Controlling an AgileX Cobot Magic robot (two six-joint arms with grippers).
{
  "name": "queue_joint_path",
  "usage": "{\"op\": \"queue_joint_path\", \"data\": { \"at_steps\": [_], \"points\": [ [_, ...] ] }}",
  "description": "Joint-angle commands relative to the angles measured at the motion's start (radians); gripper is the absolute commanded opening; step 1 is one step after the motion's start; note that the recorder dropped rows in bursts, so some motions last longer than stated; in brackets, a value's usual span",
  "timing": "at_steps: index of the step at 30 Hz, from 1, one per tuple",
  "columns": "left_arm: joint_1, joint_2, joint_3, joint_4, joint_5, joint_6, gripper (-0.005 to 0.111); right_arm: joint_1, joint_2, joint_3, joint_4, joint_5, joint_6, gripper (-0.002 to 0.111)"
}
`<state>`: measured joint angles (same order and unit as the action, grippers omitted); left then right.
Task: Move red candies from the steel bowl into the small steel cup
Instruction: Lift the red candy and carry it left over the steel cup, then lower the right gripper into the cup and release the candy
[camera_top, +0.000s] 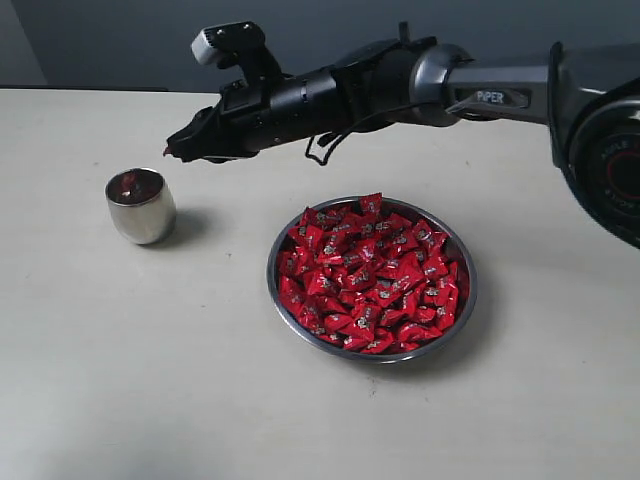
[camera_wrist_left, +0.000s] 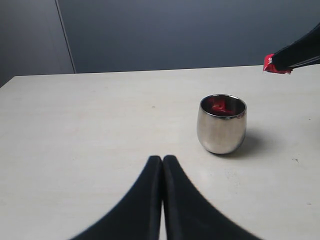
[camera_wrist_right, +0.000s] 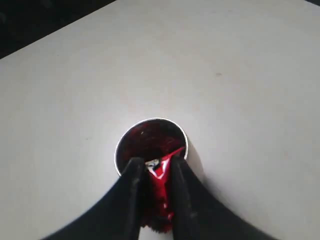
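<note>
exterior view:
right arm (camera_top: 400, 85): black, reaches in from the right across the middle, above the surface (camera_top: 120, 390)
right gripper (camera_top: 176, 150): in the air, tip higher than the small steel cup (camera_top: 141, 210) and to the right of it
right jaws: narrow here; what they pinch is too small to tell
small steel cup: upright on the surface, left of the steel bowl (camera_top: 272, 285) and well apart from it, red showing inside
steel bowl: at centre-right of the surface, flat on it
red candies (camera_top: 370, 275): heaped in the bowl, filling it nearly to the rim

left wrist view:
left gripper (camera_wrist_left: 162, 159): well above the bare surface (camera_wrist_left: 75, 125)
left jaws: pressed together, nothing between them
small steel cup (camera_wrist_left: 221, 131): ahead of the jaws, apart from them, upright
candy in cup (camera_wrist_left: 218, 106): red, lying inside below the rim
right gripper (camera_wrist_left: 297, 52): black tip coming in at the picture edge, higher than the cup
held candy (camera_wrist_left: 272, 65): red, sticking out of that tip, clear of the cup
wall (camera_wrist_left: 175, 35): dark grey-blue behind the surface

right wrist view:
right gripper (camera_wrist_right: 156, 167): looking at a slant down towards the cup
right jaws: pinching the held candy (camera_wrist_right: 160, 182), one jaw on each side of the wrapper
held candy: red, one crimped end with a silver-white mark
small steel cup (camera_wrist_right: 142, 137): round mouth ahead of the jaws and lower, red inside
candy vs cup: short of the mouth and higher; not touching
</note>
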<state>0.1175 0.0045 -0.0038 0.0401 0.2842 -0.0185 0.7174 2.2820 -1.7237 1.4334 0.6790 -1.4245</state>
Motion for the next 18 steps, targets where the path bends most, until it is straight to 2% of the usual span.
{"op": "queue_joint_path", "data": {
  "at_steps": [1,18],
  "points": [
    [0.001,-0.004,0.004,-0.002,0.001,-0.001,0.0,0.023,0.036,-0.079,-0.039,0.016,0.054,-0.001],
    [0.001,-0.004,0.004,-0.002,0.001,-0.001,0.0,0.089,0.167,-0.237,-0.073,0.03,0.177,-0.001]
  ]
}}
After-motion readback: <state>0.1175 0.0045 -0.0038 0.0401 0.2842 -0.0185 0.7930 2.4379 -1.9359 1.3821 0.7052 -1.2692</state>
